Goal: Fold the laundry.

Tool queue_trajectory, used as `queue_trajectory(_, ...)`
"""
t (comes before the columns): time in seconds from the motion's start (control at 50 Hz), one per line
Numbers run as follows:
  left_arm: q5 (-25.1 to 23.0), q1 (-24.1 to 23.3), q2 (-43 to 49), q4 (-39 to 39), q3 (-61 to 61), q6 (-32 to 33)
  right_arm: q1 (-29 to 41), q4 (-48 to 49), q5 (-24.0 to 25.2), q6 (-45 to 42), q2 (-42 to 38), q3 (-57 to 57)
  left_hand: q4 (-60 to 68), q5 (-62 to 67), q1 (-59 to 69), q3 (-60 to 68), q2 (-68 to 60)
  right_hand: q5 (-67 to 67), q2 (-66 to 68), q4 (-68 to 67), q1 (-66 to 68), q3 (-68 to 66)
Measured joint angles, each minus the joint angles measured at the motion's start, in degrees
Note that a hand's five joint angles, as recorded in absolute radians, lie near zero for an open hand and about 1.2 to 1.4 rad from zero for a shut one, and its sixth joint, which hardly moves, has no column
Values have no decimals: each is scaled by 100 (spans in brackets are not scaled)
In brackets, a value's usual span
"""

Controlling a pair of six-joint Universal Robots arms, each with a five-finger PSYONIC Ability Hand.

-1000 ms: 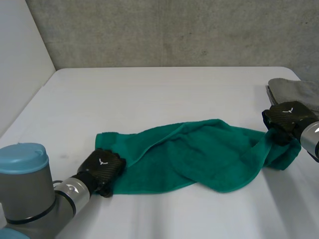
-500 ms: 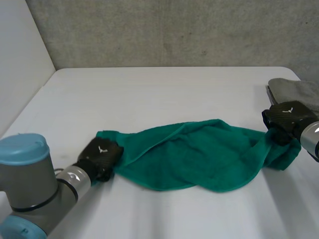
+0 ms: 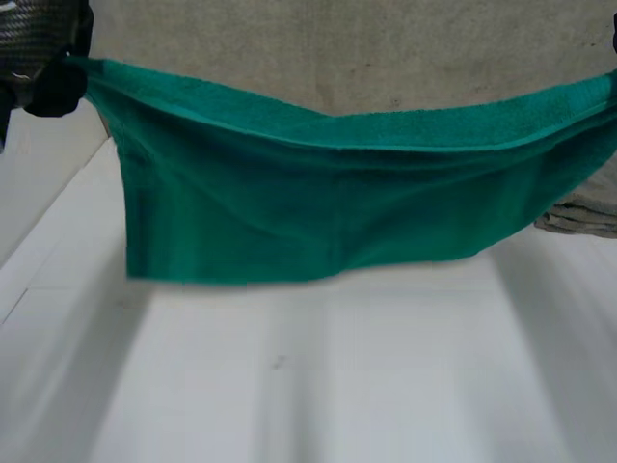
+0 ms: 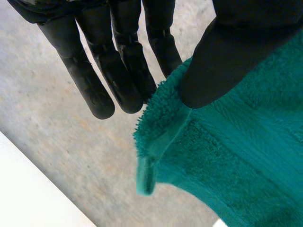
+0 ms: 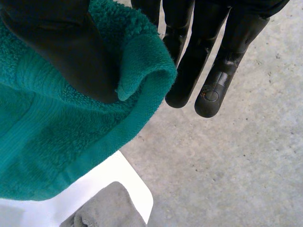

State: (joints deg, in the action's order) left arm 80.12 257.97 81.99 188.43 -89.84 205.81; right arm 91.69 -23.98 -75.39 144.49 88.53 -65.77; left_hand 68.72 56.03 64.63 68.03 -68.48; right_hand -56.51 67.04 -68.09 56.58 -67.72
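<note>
A green towel hangs stretched in the air above the white table, its top edge sagging a little in the middle. My left hand holds the towel's upper left corner. In the left wrist view the thumb pinches that green towel corner against the straight fingers. My right hand pinches the other upper corner of the towel between thumb and fingers. The towel's lower edge hangs free above the table.
A folded grey cloth lies at the table's right side, also seen as the grey cloth below my right hand. A concrete wall stands behind the table.
Both hands have risen from the table with the towel's corners. The towel, crumpled on the table before, now hangs spread between them.
</note>
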Motion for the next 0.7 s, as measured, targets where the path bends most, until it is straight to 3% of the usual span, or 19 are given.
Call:
queue_trajectory(0.22, 6, 13, 1633, 26, 284, 124, 398, 244, -200, -123, -1091, -24, 1, 0, 0, 24, -5, 0, 0, 0, 0, 0)
queue_trajectory(0.32, 133, -63, 2783, 78, 1323, 321, 771, 1043, -619, -126, -2042, 582, 2, 0, 0, 26, -12, 0, 0, 0, 0, 0)
queue_trajectory(0.42, 556, -212, 3668, 126, 3066, 362, 1041, 2198, -957, -75, -2850, 1613, 3, 0, 0, 29, -13, 0, 0, -1, 0, 0)
queue_trajectory(0.58, 1329, -369, 4238, 632, 5531, -38, 1226, 4213, -1104, 137, -3245, 2731, 4, 0, 0, 29, -13, 0, 0, -1, 0, 0)
queue_trajectory(0.7, 1494, -396, 4110, 945, 5760, -312, 1272, 4627, -1151, 286, -3155, 2760, 4, -1, 0, 29, -13, 0, 0, -1, 0, 0)
